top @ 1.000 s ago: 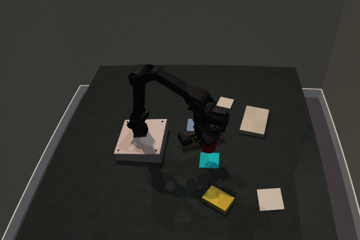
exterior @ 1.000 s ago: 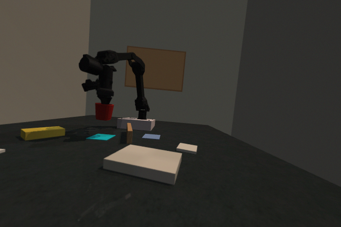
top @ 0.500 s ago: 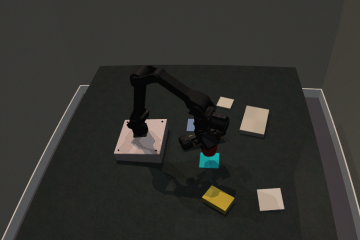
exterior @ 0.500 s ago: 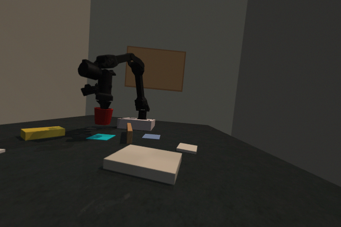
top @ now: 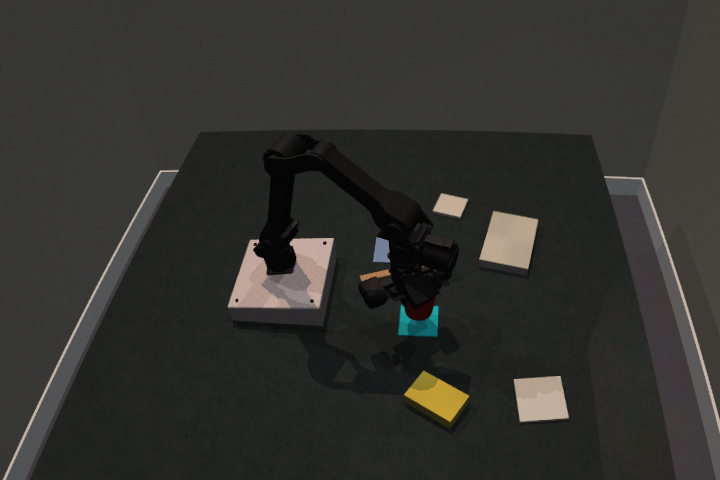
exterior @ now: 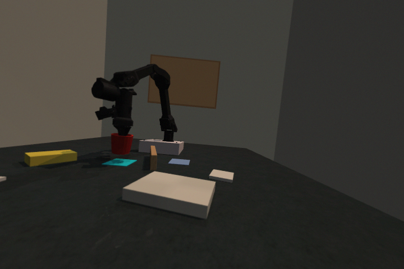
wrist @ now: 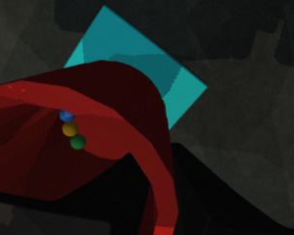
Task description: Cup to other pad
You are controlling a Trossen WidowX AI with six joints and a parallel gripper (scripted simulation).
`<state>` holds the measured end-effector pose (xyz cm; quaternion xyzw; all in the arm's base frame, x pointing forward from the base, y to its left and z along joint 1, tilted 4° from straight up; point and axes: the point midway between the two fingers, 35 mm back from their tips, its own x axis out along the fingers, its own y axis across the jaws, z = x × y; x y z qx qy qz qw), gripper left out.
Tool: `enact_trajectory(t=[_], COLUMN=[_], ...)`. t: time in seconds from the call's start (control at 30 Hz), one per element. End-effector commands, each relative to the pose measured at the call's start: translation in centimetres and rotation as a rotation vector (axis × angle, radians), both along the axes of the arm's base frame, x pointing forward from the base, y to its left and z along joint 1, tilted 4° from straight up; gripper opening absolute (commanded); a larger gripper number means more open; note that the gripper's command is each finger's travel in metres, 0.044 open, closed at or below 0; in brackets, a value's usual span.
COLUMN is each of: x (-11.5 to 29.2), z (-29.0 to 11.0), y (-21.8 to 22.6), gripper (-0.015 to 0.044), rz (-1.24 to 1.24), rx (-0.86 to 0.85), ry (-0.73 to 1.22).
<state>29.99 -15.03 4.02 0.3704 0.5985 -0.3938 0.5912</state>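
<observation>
The arm's gripper (exterior: 123, 129) has its jaws clamped on the rim of the red cup (exterior: 122, 144), which hangs upright above the worktop (top: 145, 367), over the far edge of the cyan pad (top: 418, 322). In the exterior view a gap shows between the cup's base and the pad (exterior: 119, 162). The wrist view looks into the cup (wrist: 88, 137), where three marbles (wrist: 72, 129), blue, yellow and green, sit together against the inner wall; the pad's corner (wrist: 137, 59) shows beyond the rim at 12 o'clock.

In the top view, the blue pad (top: 380, 250) lies at 11 o'clock of the cyan pad, with the wooden bar (top: 375, 276) between them, mostly hidden by the wrist. The yellow block (top: 435, 398) lies at 6 o'clock, well apart. A large white slab (top: 508, 242) sits at 2 o'clock, a small white tile (top: 450, 204) at 1 o'clock, another white tile (top: 540, 399) at 4 o'clock. Dark worktop shows on all sides of the cyan pad.
</observation>
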Motion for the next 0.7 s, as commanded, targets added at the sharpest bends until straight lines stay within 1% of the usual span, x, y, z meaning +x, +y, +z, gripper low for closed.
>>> enact_trajectory(t=[0.0, 0.5, 0.67], x=[-0.2, -0.4, -0.3], z=[-0.8, -3.2, -2.9], y=[0.0, -0.1, -0.1], gripper=[0.0000, 0.0000, 0.0000], rz=[0.003, 0.003, 0.000], rx=[0.000, 0.000, 0.002], ry=[0.009, 0.010, 0.003])
